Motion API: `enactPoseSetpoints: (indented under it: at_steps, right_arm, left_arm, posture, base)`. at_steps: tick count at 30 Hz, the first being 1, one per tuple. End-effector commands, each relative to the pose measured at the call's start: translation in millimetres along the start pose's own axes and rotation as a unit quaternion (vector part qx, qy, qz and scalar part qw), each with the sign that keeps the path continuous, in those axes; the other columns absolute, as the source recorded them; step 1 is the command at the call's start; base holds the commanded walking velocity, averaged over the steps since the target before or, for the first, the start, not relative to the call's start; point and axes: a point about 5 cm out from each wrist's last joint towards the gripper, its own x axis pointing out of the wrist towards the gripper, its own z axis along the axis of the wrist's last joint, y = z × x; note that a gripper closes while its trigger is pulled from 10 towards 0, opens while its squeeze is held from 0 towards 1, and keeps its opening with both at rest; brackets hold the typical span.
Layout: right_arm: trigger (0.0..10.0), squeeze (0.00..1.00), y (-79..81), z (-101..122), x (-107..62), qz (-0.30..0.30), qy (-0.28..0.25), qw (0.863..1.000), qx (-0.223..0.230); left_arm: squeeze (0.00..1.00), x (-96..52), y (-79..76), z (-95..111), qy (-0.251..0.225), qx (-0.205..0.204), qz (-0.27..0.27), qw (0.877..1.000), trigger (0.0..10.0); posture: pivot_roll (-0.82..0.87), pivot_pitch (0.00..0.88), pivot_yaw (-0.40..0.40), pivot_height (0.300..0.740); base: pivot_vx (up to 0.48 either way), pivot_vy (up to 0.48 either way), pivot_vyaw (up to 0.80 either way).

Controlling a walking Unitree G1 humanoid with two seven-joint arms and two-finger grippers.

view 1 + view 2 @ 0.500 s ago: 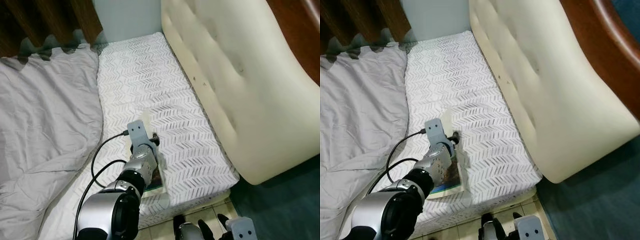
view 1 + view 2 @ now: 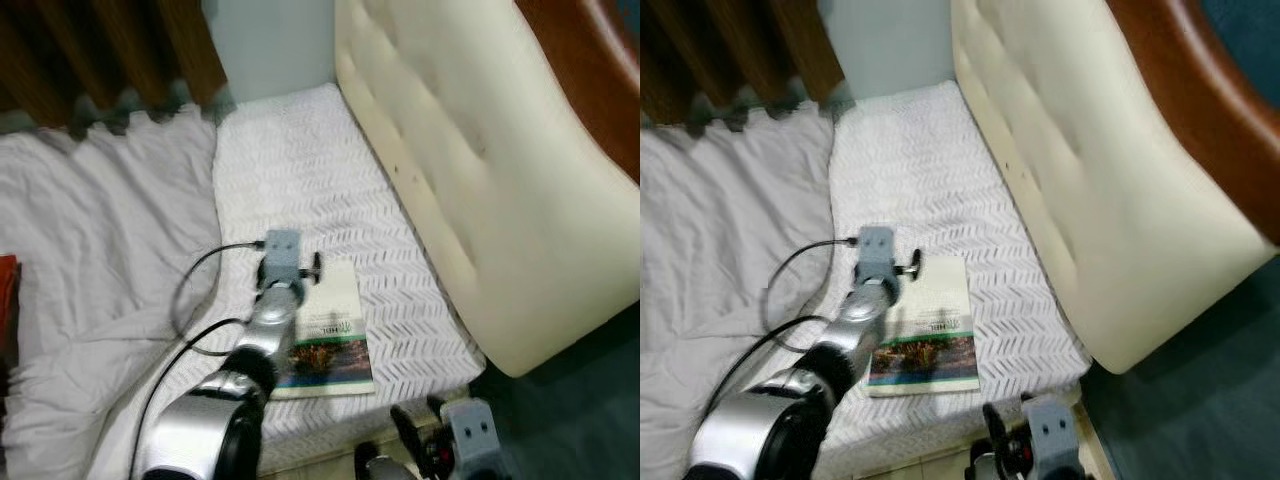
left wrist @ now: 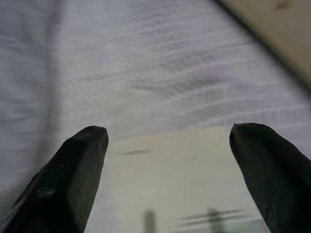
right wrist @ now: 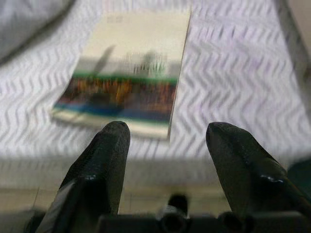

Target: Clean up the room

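A book (image 2: 330, 335) with a cream cover and a colourful picture band lies flat, cover up, near the foot corner of the bed's white chevron sheet (image 2: 300, 160). My left arm (image 2: 270, 330) reaches over the book's left edge. In the left wrist view my left gripper (image 3: 167, 133) is open, its fingertips (image 3: 87, 145) just above the cream end of the book (image 3: 184, 184) with nothing between them. My right gripper (image 4: 167, 131) hangs open below the bed's near edge, facing the book (image 4: 131, 73); it is also at the bottom of the head view (image 2: 420, 440).
A rumpled grey duvet (image 2: 90, 260) covers the left of the bed. A cream padded headboard (image 2: 480, 180) runs along the right. Dark curtains (image 2: 100, 50) hang at the back. Something red (image 2: 5, 300) sits at the left edge. Teal floor (image 2: 590, 400) lies at right.
The book stood tilted on edge under my left gripper; now it lies flat, cover up, and free of the fingers. The camera has shifted slightly.
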Motion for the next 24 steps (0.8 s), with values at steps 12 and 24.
enactPoseSetpoints:
  at_steps: [12,24]
  right_arm:
    - [10.0,0.0,-23.3,21,66.5,-0.019,-0.042,0.998,0.034]
    - [10.0,0.0,-31.4,23,74.7,-0.05,-0.065,0.996,0.026]
  left_arm:
    - [0.0,-74.4,77.2,-49,-0.107,0.079,-0.001,0.991,10.0]
    - [0.0,-87.9,68.8,-79,-0.037,0.04,-0.04,0.998,10.0]
  posture:
    - [-0.01,0.0,-0.03,0.74]
    - [-0.01,0.0,-0.063,0.74]
  base:
    - [0.0,0.0,0.0]
    - [0.0,0.36,0.0]
